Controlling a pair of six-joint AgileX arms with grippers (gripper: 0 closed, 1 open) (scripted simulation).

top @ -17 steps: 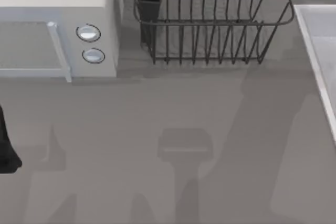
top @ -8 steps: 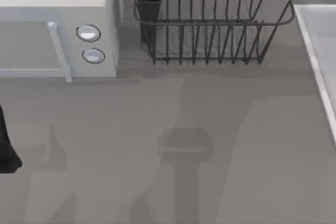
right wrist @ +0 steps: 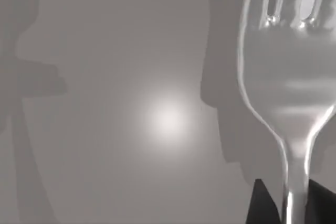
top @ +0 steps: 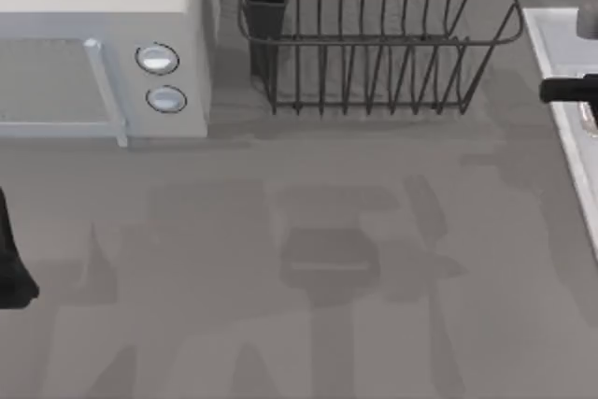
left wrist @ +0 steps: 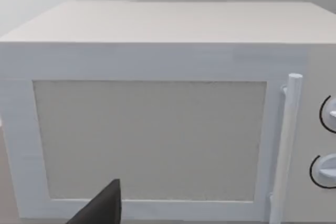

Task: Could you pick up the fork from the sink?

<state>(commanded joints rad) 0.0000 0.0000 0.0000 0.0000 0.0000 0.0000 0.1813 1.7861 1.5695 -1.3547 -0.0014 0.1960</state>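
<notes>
Fork [right wrist: 286, 77] close under the right wrist camera, tines pointing away from the gripper, thin neck running down between two dark fingers [right wrist: 262, 205].

Across the scene, from big to small: grey bench [top: 308, 231]; white microwave [top: 103, 53] at the far left; dark wire dish rack [top: 374, 44] at the back; pale sink [top: 572, 165] at the top view's right edge. Left arm [top: 11, 268] parked at the left edge, facing the microwave door; cannot tell its grip state. Right gripper [top: 561, 89] out over the sink rim, above the basin.

Judged from the wrist view: right gripper clenched on the fork at the narrow part of the handle, a finger touching each side. Soft shadow on the grey bench offset from the metal, so probably already lifted to the rim's height or above, though hard to say for certain.

For the rest of the lift:
- Keep the squeeze firm; slim polished metal slips and swivels easily.
- Raise straight up, no sideways sweep until clear of the raised rim.
- Move slowly, since the long head ahead of the grip can swing.
- Stay well apart from the rack wires.
</notes>
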